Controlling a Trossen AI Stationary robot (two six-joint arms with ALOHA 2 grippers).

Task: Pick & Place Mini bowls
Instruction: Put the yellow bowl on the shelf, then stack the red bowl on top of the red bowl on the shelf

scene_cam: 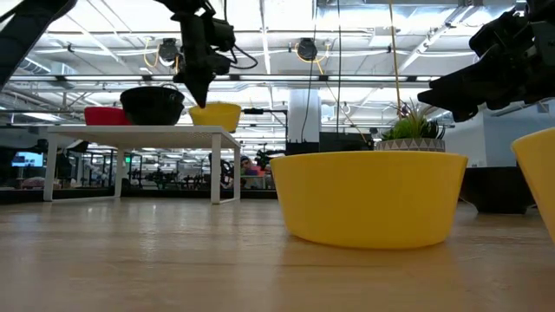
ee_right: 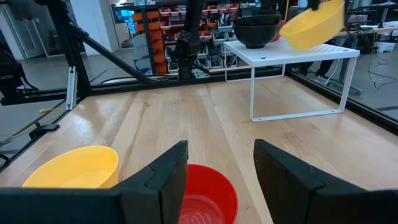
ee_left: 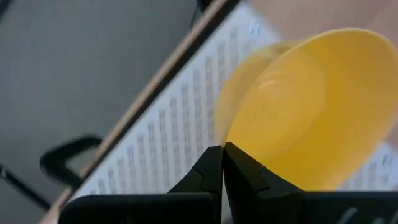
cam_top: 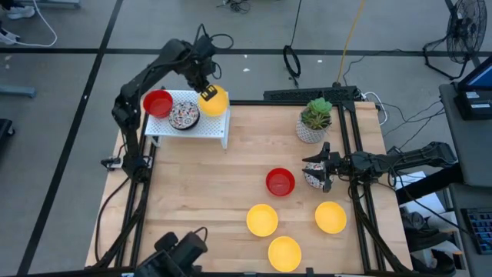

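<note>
Yellow bowl tilted over rack, rim in left pincer.

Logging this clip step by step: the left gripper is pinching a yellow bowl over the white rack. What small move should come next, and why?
Probably lower and level it, then open. The left gripper is shut on the yellow bowl, which hangs tilted at the end of the white rack, not resting flat. The red bowl and speckled bowl fill the rest, so this end spot seems the place.

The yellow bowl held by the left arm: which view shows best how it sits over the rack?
The right wrist view: the yellow bowl hangs tilted over the white rack's corner. The high view hides the tilt, the low view is distant, and the left wrist view crops it.
</note>
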